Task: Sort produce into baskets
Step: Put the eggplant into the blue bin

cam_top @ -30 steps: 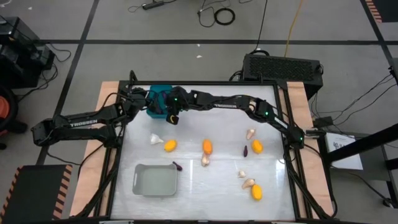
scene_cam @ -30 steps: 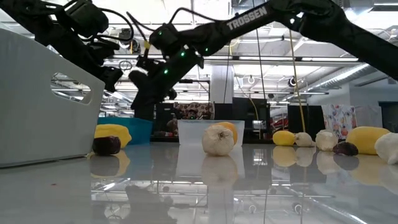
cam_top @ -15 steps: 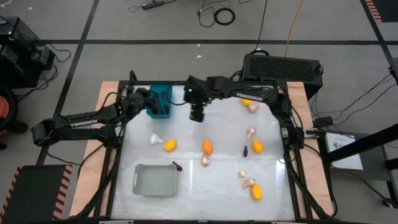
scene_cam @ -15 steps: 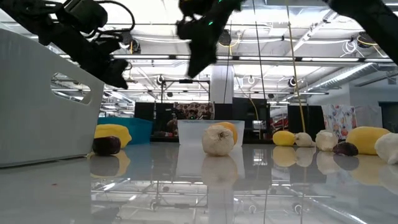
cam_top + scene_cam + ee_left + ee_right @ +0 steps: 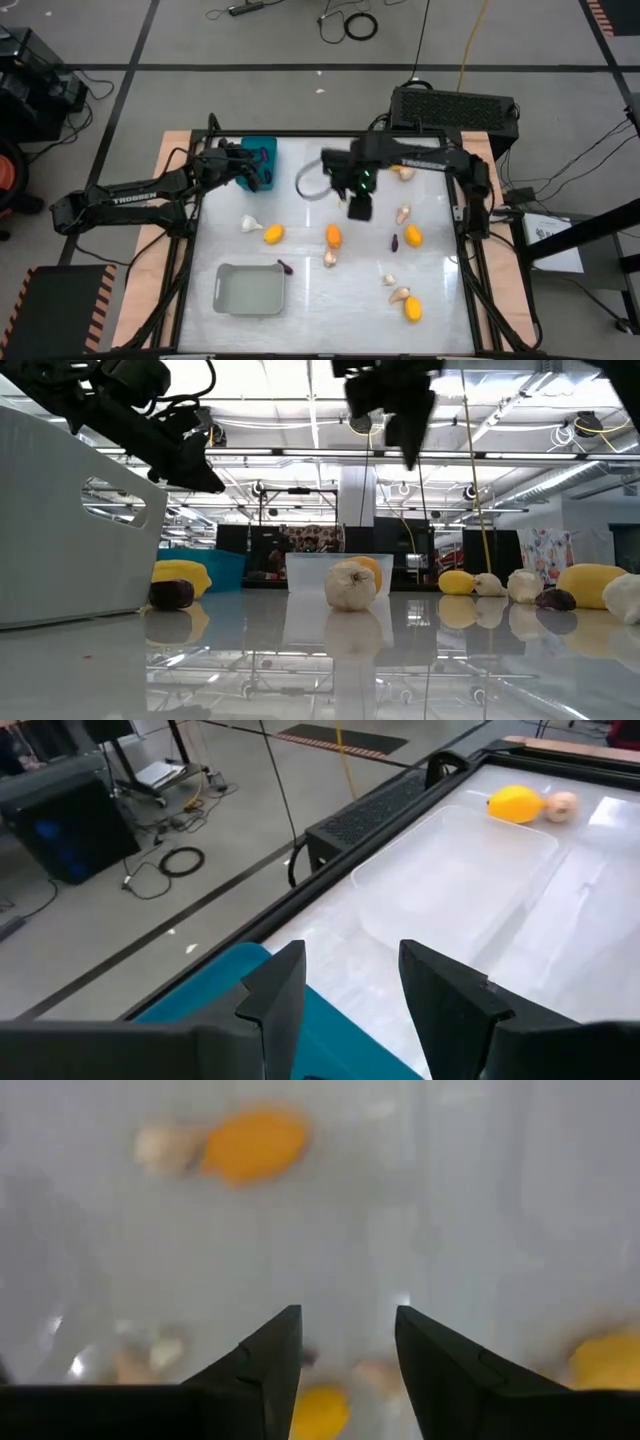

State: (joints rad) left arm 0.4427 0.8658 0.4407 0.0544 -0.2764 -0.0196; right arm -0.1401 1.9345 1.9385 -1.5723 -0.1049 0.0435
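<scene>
The right gripper (image 5: 359, 207) hangs above the middle of the white surface (image 5: 320, 290), its fingers (image 5: 268, 1355) spread apart with nothing between them; below it the right wrist view shows blurred orange and pale pieces on the surface. The left gripper (image 5: 262, 176) sits over the teal basket (image 5: 262, 150) at the far left of the surface; its fingers (image 5: 275, 995) are also apart and empty, above the teal rim.

The clear basket (image 5: 318, 180) lies just beside the teal one, between the two grippers; the pale grey basket (image 5: 250, 289) stands at the near left, its long axis running left to right, nothing visible inside it.

Produce is scattered loose; a yellow-orange oval (image 5: 334, 236) near the centre has its long axis running near to far, with a garlic bulb (image 5: 329, 258) just beside it on the near side; another oval (image 5: 272, 234) lies to its left, near a garlic bulb (image 5: 250, 224). A small dark eggplant (image 5: 285, 267) lies slanted at the grey basket's far right corner; a second eggplant (image 5: 394, 242) stands near-to-far just beside an oval (image 5: 413, 236) on the right. At the near right an oval (image 5: 412, 309) touches a garlic bulb (image 5: 398, 295).
</scene>
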